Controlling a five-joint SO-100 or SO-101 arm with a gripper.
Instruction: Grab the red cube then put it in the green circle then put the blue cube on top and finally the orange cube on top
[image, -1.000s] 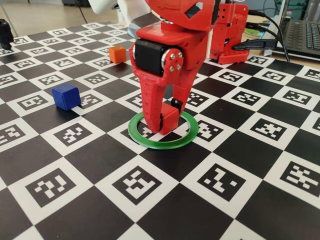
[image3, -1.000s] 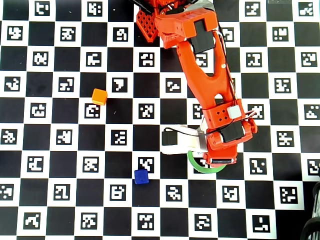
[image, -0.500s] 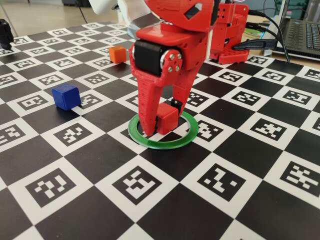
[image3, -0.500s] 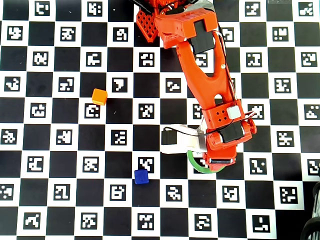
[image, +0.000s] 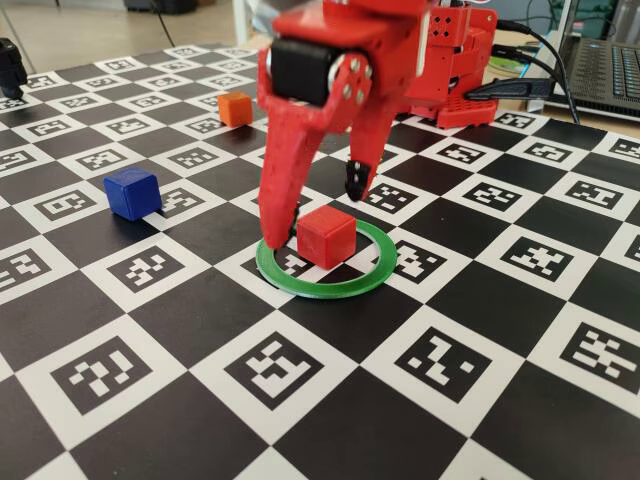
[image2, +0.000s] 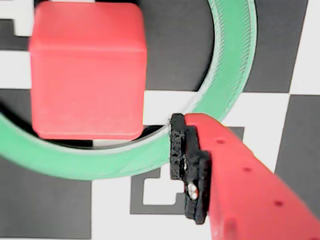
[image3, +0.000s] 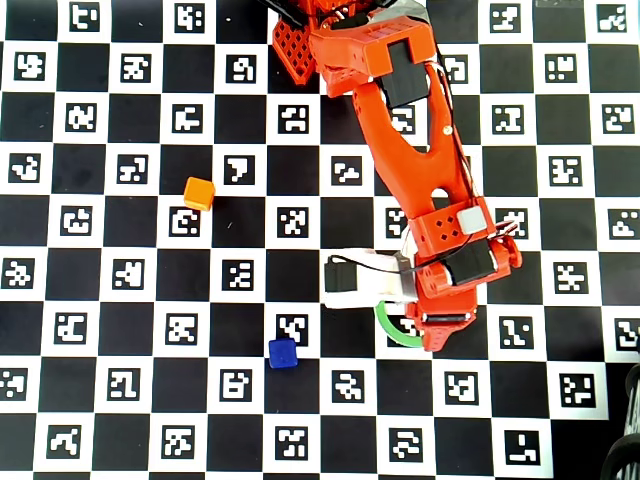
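The red cube (image: 326, 236) sat flat on the tabletop (image: 330, 410) inside the green circle (image: 300, 282), toward the ring's centre in the fixed view, with no finger touching it. The claw (image: 318, 209) hung over it spread wide: one long red finger reached down at the cube's left with its tip on or just above the ring's near-left rim, while the shorter black-tipped finger stood off above and behind the cube on the right. The wrist view confirmed a clear gap, showing the cube (image2: 87, 70) well within the ring (image2: 90, 162) and only one finger (image2: 240, 175) at the lower right, apart from the cube. I judged that the first placement was done and that the wide spread was there to let the claw lift away without dragging the cube out of the ring. The blue cube (image: 132, 192) lay to the left, well apart, and the orange cube (image: 235, 108) farther back on the left; both rested untouched, as the overhead view showed for the blue (image3: 283, 353) and orange (image3: 199, 192) ones. The blue cube would probably be next.
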